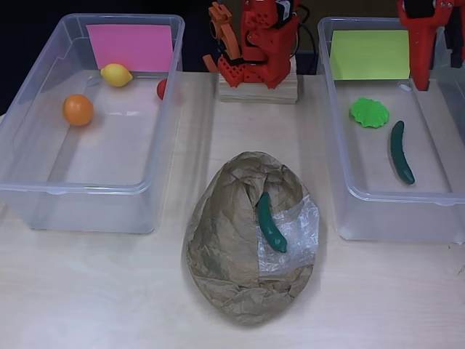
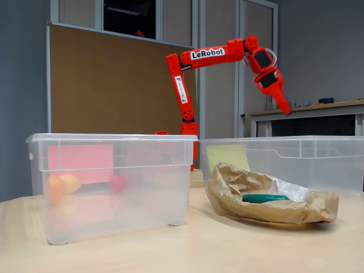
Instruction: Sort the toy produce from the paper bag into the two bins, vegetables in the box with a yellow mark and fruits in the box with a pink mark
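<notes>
The red two-finger fingers (image 2: 280,99) are hanging high above the clear plastic box with the yellow mark (image 1: 349,190), pointing down, and they are carrying nothing; whether they are parted or pressed together I cannot tell from the fixed view. In the overhead view they are showing at the table's far right corner (image 1: 421,51), over the yellow note.

Below them, in that box, a frilly green toy lettuce leaf (image 1: 370,113) and a long dark green toy cucumber (image 1: 401,153) are already lying apart from each other. Across the table, by its left edge, the clear plastic box with the pink mark (image 1: 43,190) is holding a yellow toy lemon (image 1: 116,74), an orange toy orange (image 1: 78,110) and a small red toy fruit (image 1: 161,89).

Near the table's front edge, between the boxes, the crumpled brown paper bag (image 1: 225,240) is still keeping one dark green curved toy vegetable (image 1: 271,223) on its clear window. By my judgement five pieces are sorted and this one is left; deeper contents are hidden.
</notes>
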`<act>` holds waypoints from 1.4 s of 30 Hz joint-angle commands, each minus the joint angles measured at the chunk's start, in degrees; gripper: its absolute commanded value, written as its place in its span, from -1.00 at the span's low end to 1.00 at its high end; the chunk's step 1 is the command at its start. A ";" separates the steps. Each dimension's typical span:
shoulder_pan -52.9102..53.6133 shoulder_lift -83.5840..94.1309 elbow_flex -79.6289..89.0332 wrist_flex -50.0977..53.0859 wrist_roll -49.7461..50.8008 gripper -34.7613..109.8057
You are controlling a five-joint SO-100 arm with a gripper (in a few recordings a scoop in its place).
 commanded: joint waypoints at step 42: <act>42.71 -44.56 -6.86 -5.45 -27.25 -0.10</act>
